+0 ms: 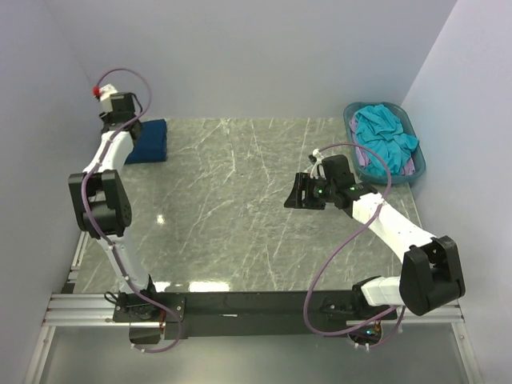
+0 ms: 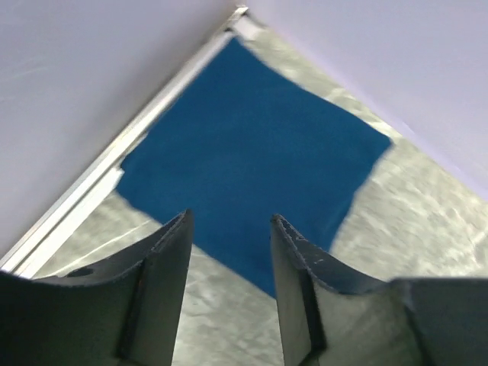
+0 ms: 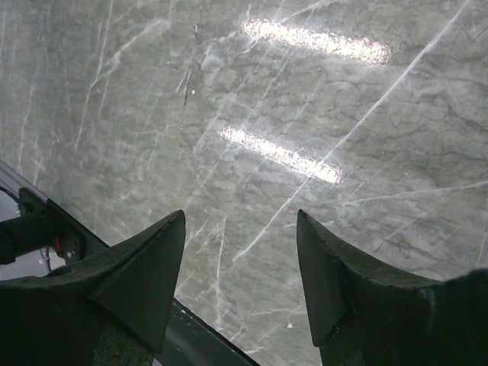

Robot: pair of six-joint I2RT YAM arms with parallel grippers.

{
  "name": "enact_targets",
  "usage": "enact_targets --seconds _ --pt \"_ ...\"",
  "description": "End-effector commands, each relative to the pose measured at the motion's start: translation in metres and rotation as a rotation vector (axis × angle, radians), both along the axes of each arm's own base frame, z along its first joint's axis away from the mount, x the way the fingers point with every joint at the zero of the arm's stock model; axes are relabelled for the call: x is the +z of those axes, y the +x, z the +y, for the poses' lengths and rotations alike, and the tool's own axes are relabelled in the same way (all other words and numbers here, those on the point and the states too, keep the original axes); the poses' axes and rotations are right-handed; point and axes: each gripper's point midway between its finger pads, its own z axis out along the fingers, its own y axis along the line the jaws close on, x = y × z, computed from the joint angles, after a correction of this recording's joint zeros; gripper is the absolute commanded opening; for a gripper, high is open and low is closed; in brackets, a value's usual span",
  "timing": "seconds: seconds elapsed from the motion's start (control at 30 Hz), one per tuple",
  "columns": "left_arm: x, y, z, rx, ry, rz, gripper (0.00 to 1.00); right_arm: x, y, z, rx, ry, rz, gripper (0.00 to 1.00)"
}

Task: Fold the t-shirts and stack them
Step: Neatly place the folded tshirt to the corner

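Turquoise t-shirt (image 1: 384,132), a crumpled heap with no clear long axis, fills the teal basket (image 1: 349,120) over a pale lilac one (image 1: 410,170), while the nearer right claw (image 1: 293,194) hangs empty and spread just left of the basket, pointing away from it, and far across the bench (image 1: 240,208) the left claw (image 2: 229,221), also spread, hovers over a folded navy t-shirt (image 1: 152,142).

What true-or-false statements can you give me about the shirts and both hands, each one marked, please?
1. The folded navy shirt lies at the table's far left corner. True.
2. The left hand is shut on that shirt. False: it is open and grips nothing.
3. The turquoise shirt sits in the basket. True.
4. The right hand holds a shirt. False: it is open over bare table.
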Motion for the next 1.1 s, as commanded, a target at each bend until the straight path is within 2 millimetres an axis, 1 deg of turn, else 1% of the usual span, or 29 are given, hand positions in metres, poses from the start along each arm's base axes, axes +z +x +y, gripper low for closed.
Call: enact_targets --seconds 0.0,0.03,0.07,0.1,0.13,0.17,0.23,0.27,0.3,0.37,0.47,0.5,0.57,0.67,0.73,0.77,0.8,0.83,0.87,0.9,0.93,0.97,1.0,1.03,1.07 --pt "-0.008 0.019 -0.005 -0.036 0.103 0.037 0.50 0.021 0.002 0.002 0.022 0.021 -0.084 0.67" --pt "-0.014 0.023 -0.008 -0.064 0.109 0.055 0.49 0.022 0.001 0.002 0.021 0.023 -0.087 0.66" --pt "-0.019 0.028 -0.016 -0.090 0.113 0.065 0.46 0.021 0.000 0.003 0.026 0.029 -0.088 0.66" --pt "-0.031 0.033 -0.021 -0.112 0.116 0.085 0.44 0.020 -0.001 0.003 0.025 0.030 -0.084 0.66" --pt "-0.038 0.034 -0.026 -0.138 0.137 0.110 0.42 0.019 -0.002 0.004 0.030 0.030 -0.079 0.66" --pt "-0.051 0.038 -0.039 -0.175 0.147 0.130 0.41 0.018 -0.002 0.004 0.032 0.032 -0.075 0.66" --pt "-0.068 0.039 -0.051 -0.230 0.162 0.170 0.41 0.015 -0.002 0.005 0.035 0.031 -0.062 0.65" --pt "-0.086 0.038 -0.060 -0.251 0.157 0.212 0.40 0.014 -0.002 0.005 0.037 0.033 -0.059 0.65" --pt "-0.096 0.033 -0.062 -0.258 0.153 0.250 0.37 0.013 -0.002 0.006 0.038 0.036 -0.053 0.65" --pt "-0.116 0.026 -0.070 -0.274 0.142 0.303 0.35 0.013 -0.002 0.006 0.040 0.036 -0.053 0.65" --pt "-0.132 0.009 -0.069 -0.266 0.155 0.372 0.35 0.010 -0.003 0.005 0.037 0.030 -0.046 0.65" --pt "-0.135 0.006 -0.078 -0.278 0.170 0.387 0.35 0.009 -0.003 0.005 0.038 0.028 -0.042 0.65" --pt "-0.138 -0.004 -0.076 -0.275 0.194 0.414 0.36 0.008 -0.003 0.005 0.038 0.032 -0.040 0.65" --pt "-0.129 -0.011 -0.071 -0.251 0.222 0.409 0.38 0.008 -0.004 0.006 0.037 0.035 -0.039 0.65" --pt "-0.121 -0.012 -0.070 -0.238 0.219 0.394 0.41 0.008 -0.004 0.005 0.032 0.035 -0.037 0.65" --pt "-0.108 -0.011 -0.072 -0.232 0.214 0.375 0.43 0.010 -0.004 0.005 0.026 0.036 -0.041 0.65" --pt "-0.101 -0.010 -0.073 -0.227 0.203 0.365 0.44 0.016 -0.002 0.004 0.017 0.036 -0.058 0.65" --pt "-0.094 -0.009 -0.080 -0.235 0.167 0.344 0.45 0.018 -0.002 0.002 0.003 0.031 -0.062 0.65" --pt "-0.075 -0.008 -0.084 -0.243 0.151 0.319 0.48 0.021 0.002 -0.003 -0.027 0.012 -0.079 0.65" --pt "-0.067 -0.008 -0.091 -0.254 0.129 0.300 0.50 0.032 0.005 -0.005 -0.049 0.013 -0.107 0.65" --pt "-0.057 -0.008 -0.098 -0.268 0.114 0.277 0.52 0.036 0.007 -0.008 -0.068 0.005 -0.119 0.66" --pt "-0.039 -0.012 -0.105 -0.281 0.105 0.242 0.55 0.036 0.007 -0.014 -0.100 -0.020 -0.111 0.66" --pt "-0.030 -0.018 -0.110 -0.285 0.091 0.228 0.59 0.046 0.014 -0.025 -0.165 -0.051 -0.143 0.66" --pt "-0.022 -0.022 -0.116 -0.282 0.058 0.203 0.62 0.047 0.012 -0.032 -0.199 -0.082 -0.134 0.68" --pt "-0.003 -0.032 -0.124 -0.305 0.023 0.161 0.69 0.050 0.013 -0.040 -0.235 -0.106 -0.138 0.68"
